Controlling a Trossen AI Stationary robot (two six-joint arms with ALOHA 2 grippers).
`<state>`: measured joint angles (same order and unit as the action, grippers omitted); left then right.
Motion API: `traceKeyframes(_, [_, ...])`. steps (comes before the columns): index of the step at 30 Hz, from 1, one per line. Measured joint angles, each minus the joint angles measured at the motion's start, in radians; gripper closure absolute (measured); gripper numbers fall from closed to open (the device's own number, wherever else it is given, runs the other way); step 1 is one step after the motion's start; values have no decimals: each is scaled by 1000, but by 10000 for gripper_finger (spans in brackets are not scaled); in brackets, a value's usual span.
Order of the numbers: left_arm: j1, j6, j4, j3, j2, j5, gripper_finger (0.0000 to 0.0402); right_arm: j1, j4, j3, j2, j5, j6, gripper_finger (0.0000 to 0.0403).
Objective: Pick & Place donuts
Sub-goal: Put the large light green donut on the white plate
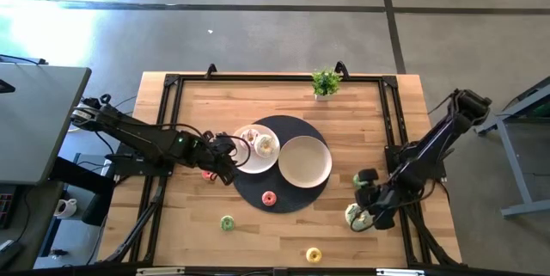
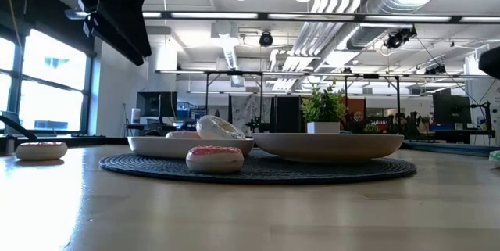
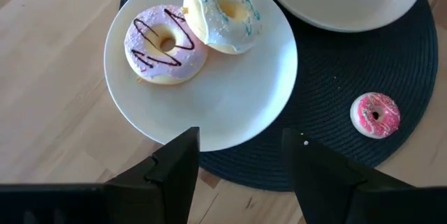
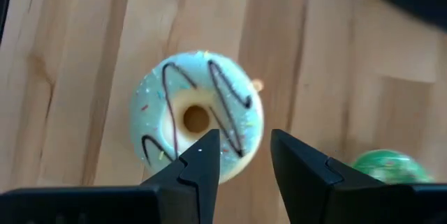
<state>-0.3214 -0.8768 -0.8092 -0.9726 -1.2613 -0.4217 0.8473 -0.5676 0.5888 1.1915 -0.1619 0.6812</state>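
My right gripper (image 4: pixel 244 151) is open and hovers just above a mint-iced donut (image 4: pixel 198 116) with chocolate drizzle that lies flat on the wood near the table's right edge (image 1: pixel 355 217). A green donut (image 4: pixel 387 167) lies beside it. My left gripper (image 3: pixel 241 161) is open at the near-left rim of the left white plate (image 3: pixel 230 105). That plate carries a lilac-pink drizzled donut (image 3: pixel 165 42) and a cream one with blue icing (image 3: pixel 222 15). A small pink donut (image 3: pixel 376 114) lies on the black mat (image 1: pixel 258 192).
A second white plate (image 1: pixel 304 161) sits on the mat's right half. Loose on the wood are a green donut (image 1: pixel 227 223), a yellow one (image 1: pixel 314 255) near the near edge, and a pink one (image 1: pixel 207 174) by my left gripper. A small potted plant (image 1: pixel 326 82) stands at the far edge.
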Motion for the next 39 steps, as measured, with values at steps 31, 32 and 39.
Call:
traceKeyframes(31, [0,-11,1,0,26,73,200,-18,695,-129,1,-514,-173,395])
traceKeyframes(32, [0,-11,1,0,29,73,200,-38,695,-112,1,-606,-196,394])
traceKeyframes(39, [0,-18,0,-35,51,48,200,-262,848,-51,6,-948,-266,396])
